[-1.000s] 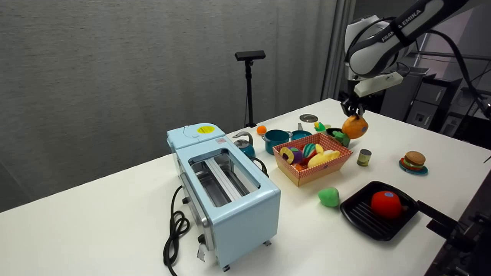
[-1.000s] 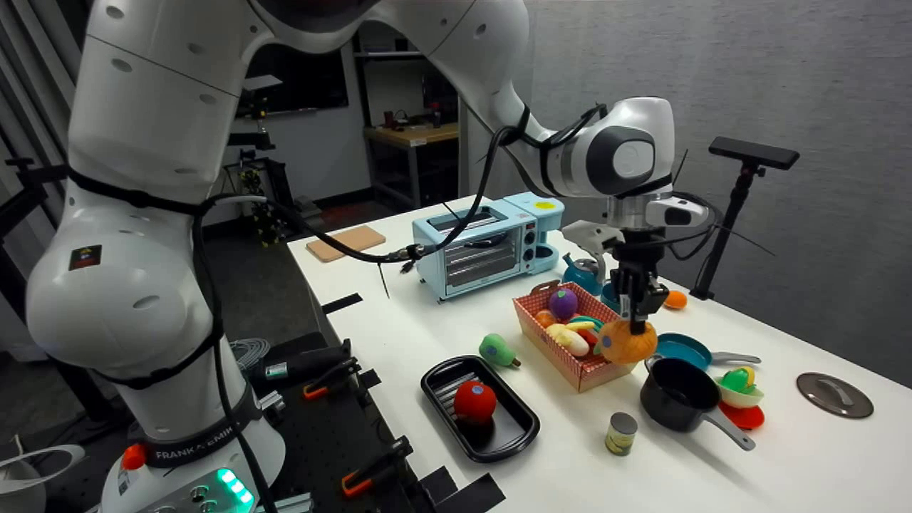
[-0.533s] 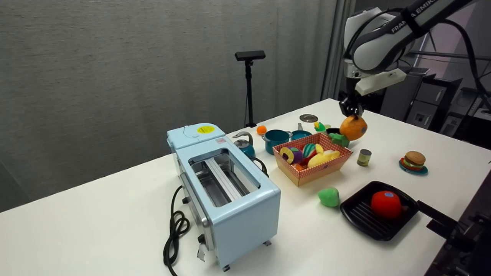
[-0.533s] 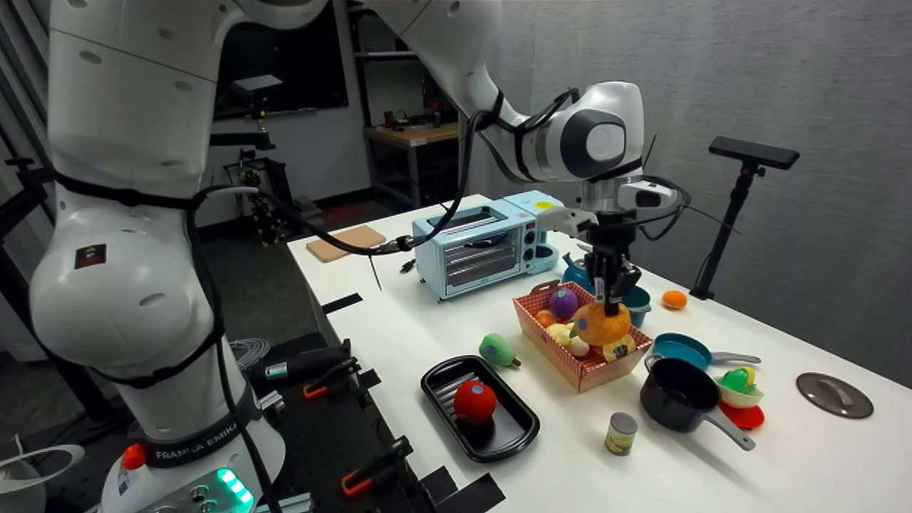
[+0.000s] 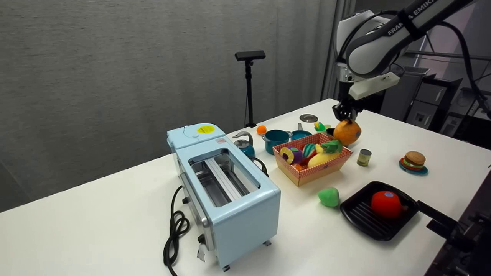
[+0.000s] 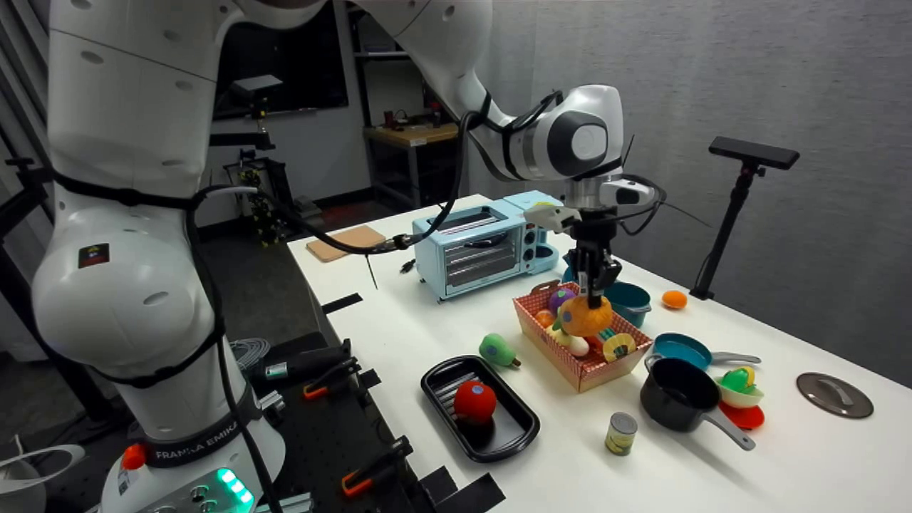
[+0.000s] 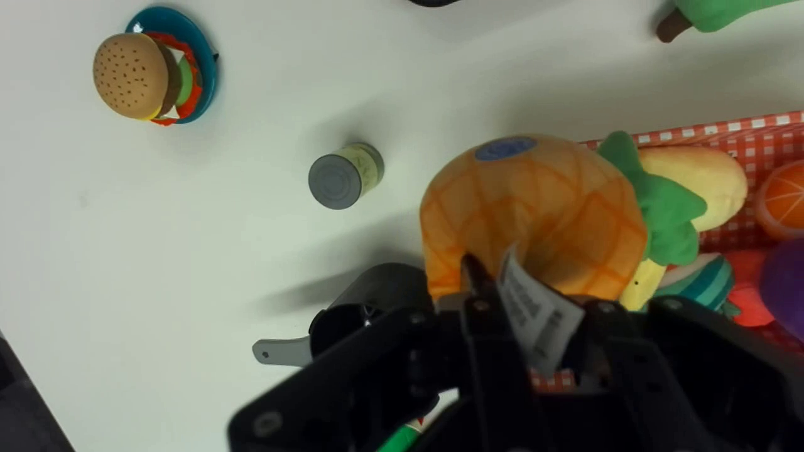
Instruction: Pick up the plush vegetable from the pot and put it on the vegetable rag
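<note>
My gripper (image 5: 346, 116) is shut on an orange plush vegetable (image 5: 347, 133) with green leaves and holds it in the air. The gripper (image 6: 593, 298) and plush (image 6: 586, 318) also show in an exterior view, in front of the basket's contents. The vegetable basket (image 6: 547, 347) is red-checked and holds several plush foods. In the wrist view the plush (image 7: 534, 201) hangs at the basket's (image 7: 722, 127) end, its leaves over the basket. A white tag sticks up between the fingers (image 7: 524, 289). The black pot (image 6: 670, 399) stands beside the basket; it is mostly hidden in an exterior view (image 5: 330, 131).
A grill pan (image 6: 445, 388) with a red plush (image 6: 475, 402) and a green plush (image 6: 499, 350) lie near the basket. A can (image 6: 621, 433), teal pan (image 6: 682, 349), teal pot (image 6: 628, 303), blue toaster oven (image 6: 491, 246) and burger (image 5: 415, 159) stand around.
My gripper has carried the orange plush from beside the pot toward the basket, leftward in both exterior views. Its leaves now overlap the basket. The grip has stayed shut.
</note>
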